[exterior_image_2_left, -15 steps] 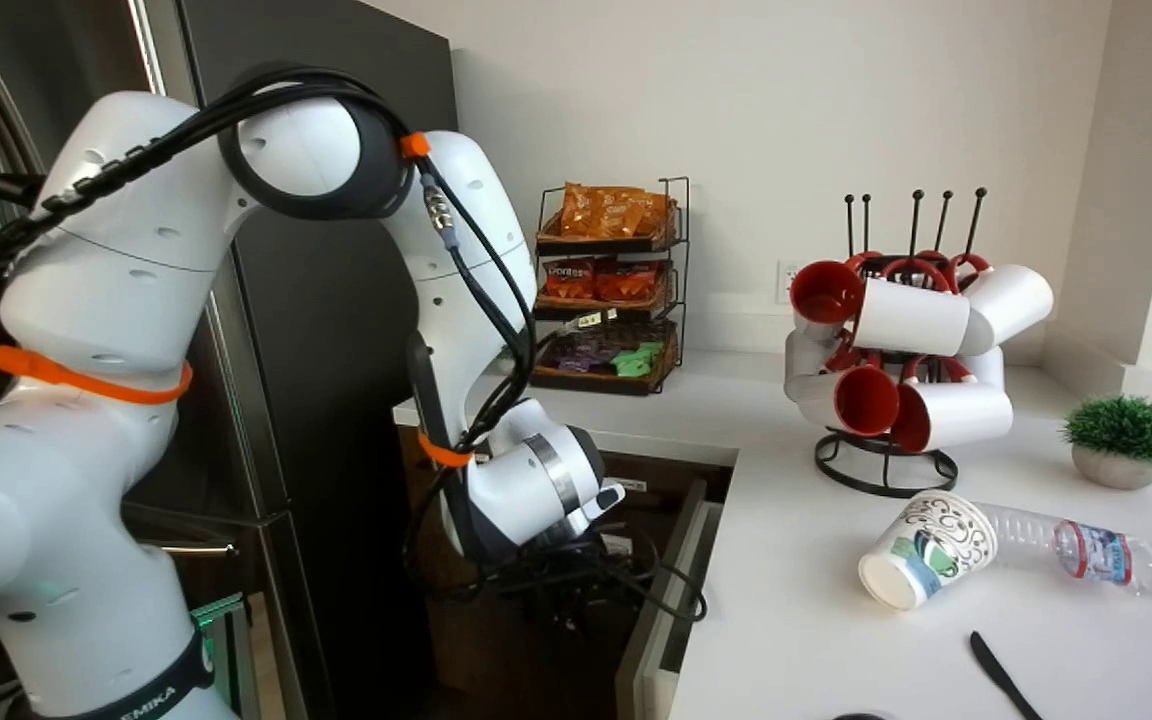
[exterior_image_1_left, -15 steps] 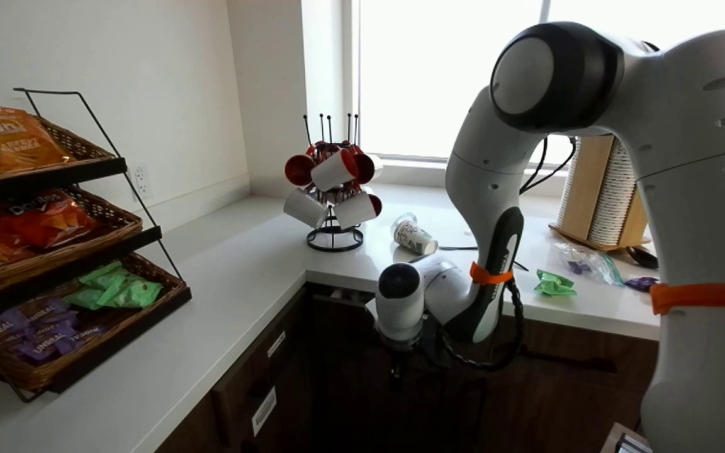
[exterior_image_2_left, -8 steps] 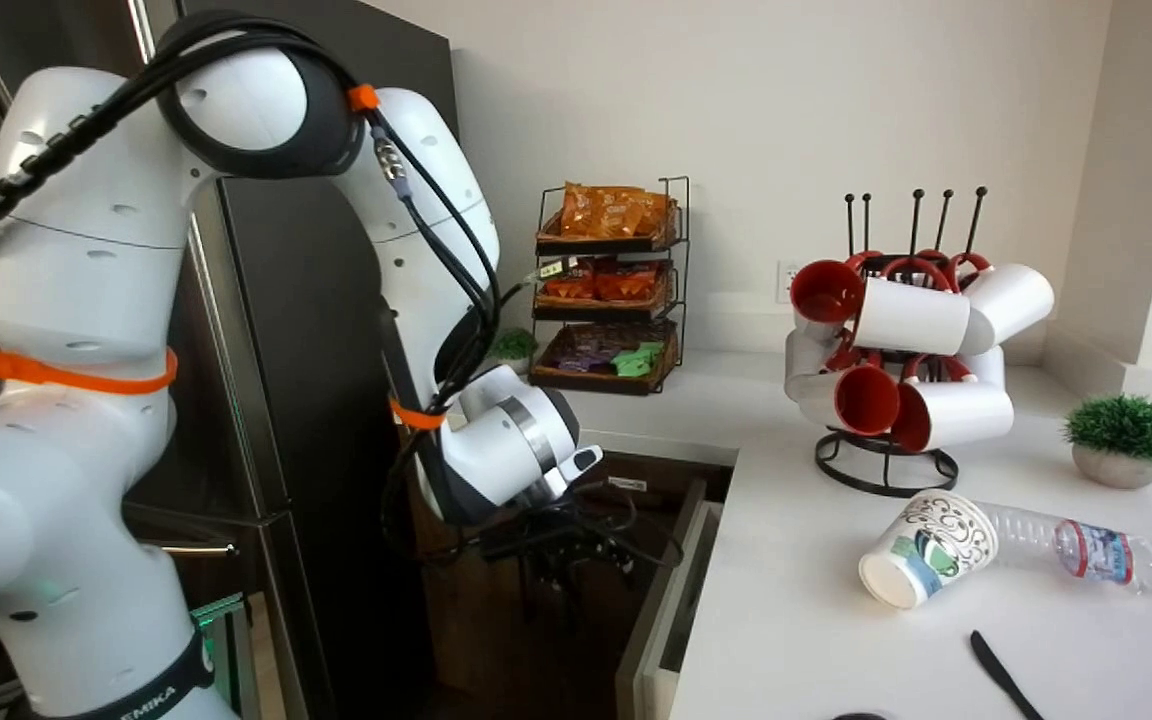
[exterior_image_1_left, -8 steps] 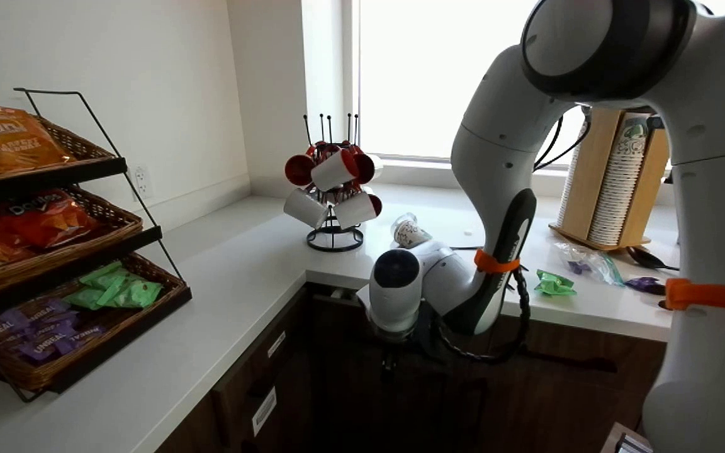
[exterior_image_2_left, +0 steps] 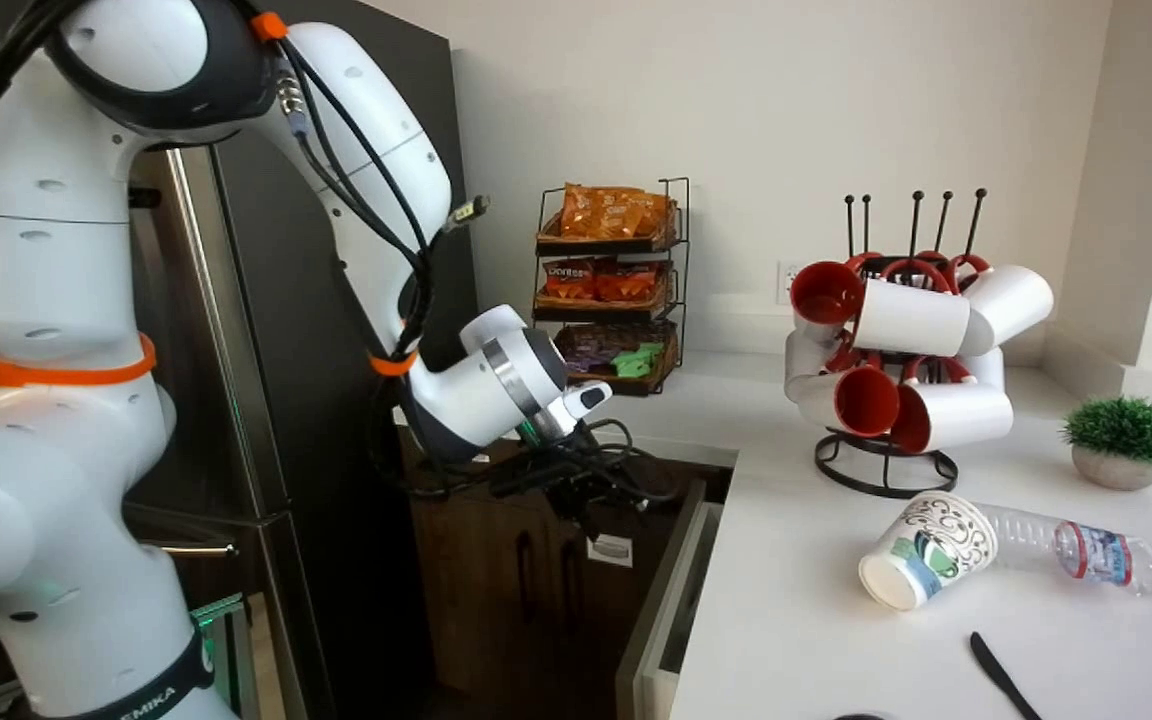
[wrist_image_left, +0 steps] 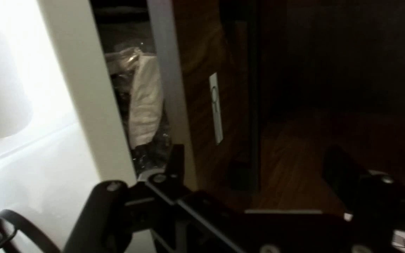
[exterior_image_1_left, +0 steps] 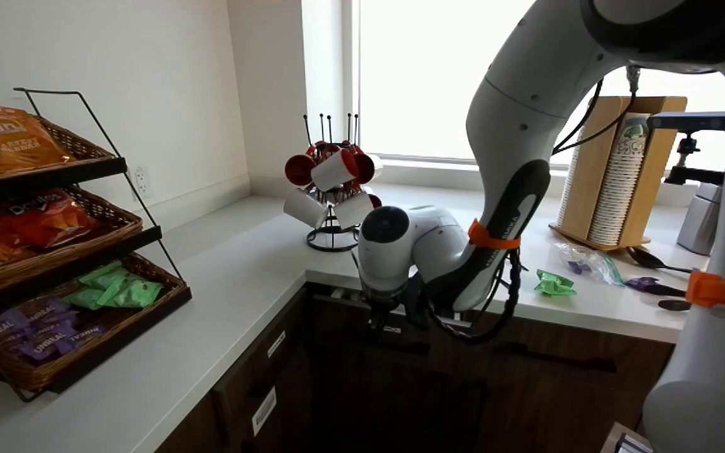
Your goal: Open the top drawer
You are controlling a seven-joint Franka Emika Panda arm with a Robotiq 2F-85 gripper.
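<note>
The top drawer has a dark brown wood front (wrist_image_left: 199,95) with a white label and stands partly pulled out below the counter. In the wrist view a pale packet (wrist_image_left: 146,100) shows in the gap between counter and front. A dark bar handle (wrist_image_left: 255,98) runs along the front. The drawer's pale edge shows in an exterior view (exterior_image_2_left: 671,600), its front in an exterior view (exterior_image_1_left: 343,321). My gripper (wrist_image_left: 257,160) is open and empty, one finger over the drawer's rim, the other out beyond the handle. It hangs at the drawer in both exterior views (exterior_image_1_left: 378,321) (exterior_image_2_left: 591,510).
The white counter (exterior_image_1_left: 224,270) overhangs the drawer. On it stand a mug rack (exterior_image_2_left: 886,480), a tipped paper cup (exterior_image_2_left: 926,550), a black knife (exterior_image_2_left: 1001,675) and a snack rack (exterior_image_1_left: 73,251). An angled cabinet (exterior_image_1_left: 262,377) adjoins at the corner. A dark fridge (exterior_image_2_left: 336,300) stands behind the arm.
The gripper has risen from below, up to the drawer front's height, and shifted slightly left in an exterior view. The upper arm has moved back. The drawer has not visibly moved.
</note>
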